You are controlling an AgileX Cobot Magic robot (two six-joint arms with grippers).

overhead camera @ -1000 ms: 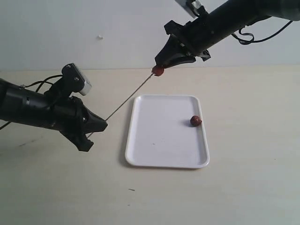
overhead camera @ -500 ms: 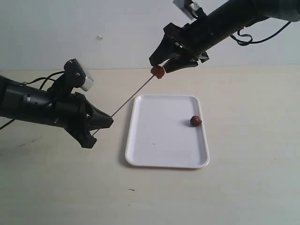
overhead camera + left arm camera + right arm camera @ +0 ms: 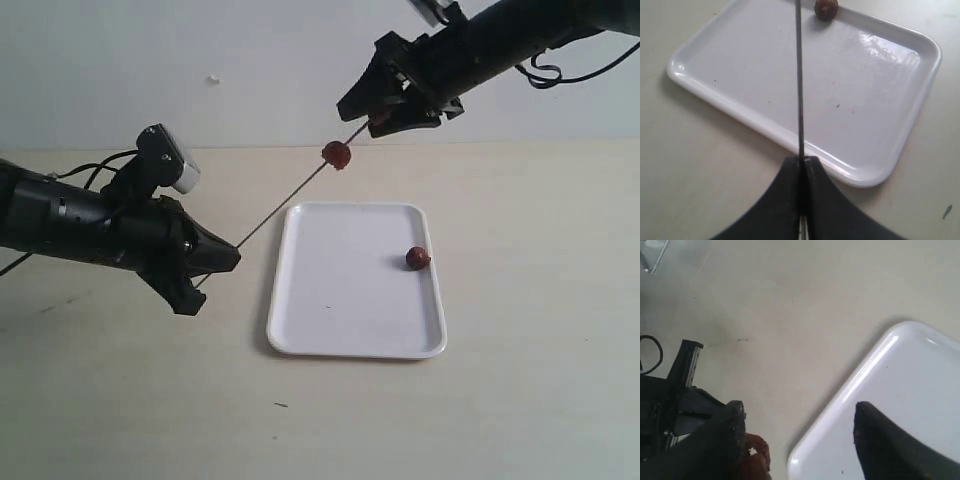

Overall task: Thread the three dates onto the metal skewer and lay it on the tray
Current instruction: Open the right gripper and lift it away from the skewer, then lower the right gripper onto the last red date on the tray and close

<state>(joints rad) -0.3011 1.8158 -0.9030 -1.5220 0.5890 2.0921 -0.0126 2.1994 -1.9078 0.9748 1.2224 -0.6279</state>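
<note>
- Left of the tray [image 3: 300, 335]: left gripper [image 3: 222, 262], fingers pressed together on the lower end of the skewer [image 3: 280, 205]. The rod is held off the table and slants up past the tray's far left corner.
- Beyond the tray's far edge: two threaded dates [image 3: 337, 153], sitting high on the rod, one short of the tip and one at it.
- On the tray, near its right rim: loose date [image 3: 418, 258], lying free.
- Above and beyond the tray's far edge: right gripper [image 3: 362, 115], fingers spread wide and gripping nothing. The rod's tip points in between them.
- Progress, my reading: two fruits on. Only the loose one is left, then the skewer goes on the tray.
- Unclear: the fruit at the rod's tip is hard to make out between the right gripper's fingers. The rod's tip is lost against the dark gripper. The right wrist view shows a reddish blur [image 3: 757, 456] beside one finger, probably a threaded date, though I cannot be sure.
</note>
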